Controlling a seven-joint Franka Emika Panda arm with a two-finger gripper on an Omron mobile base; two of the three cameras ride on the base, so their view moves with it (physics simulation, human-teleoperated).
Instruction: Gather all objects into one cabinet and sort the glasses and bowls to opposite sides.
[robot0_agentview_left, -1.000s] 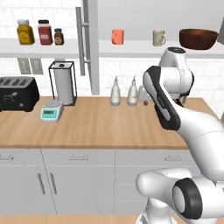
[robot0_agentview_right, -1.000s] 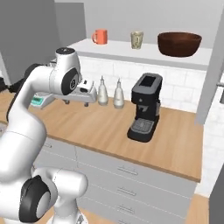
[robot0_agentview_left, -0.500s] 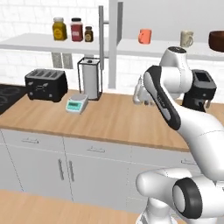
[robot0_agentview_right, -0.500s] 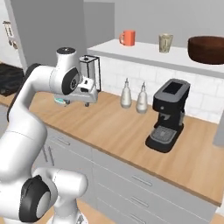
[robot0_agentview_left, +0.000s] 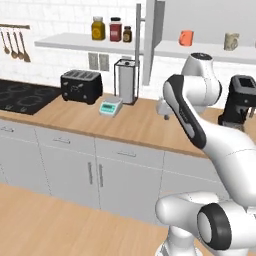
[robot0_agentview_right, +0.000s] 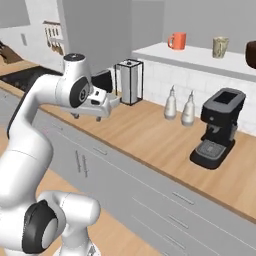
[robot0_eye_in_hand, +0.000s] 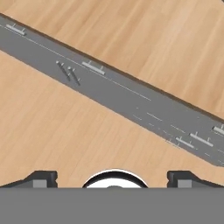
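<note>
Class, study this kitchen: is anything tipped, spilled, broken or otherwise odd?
Nothing stands out. The orange-red cup and cream mug stand upright on the shelf, the two white bottles upright on the counter; no spills or damage.

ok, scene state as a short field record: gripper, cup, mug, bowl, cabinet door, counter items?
gripper: open, empty, looking down at the counter edge and drawers
cup: on the shelf, upright
mug: same shelf, right of the cup
bowl: on the shelf, cut off at the frame edge
cabinet door: open
counter items: coffee machine, two bottles, toaster, scale
</note>
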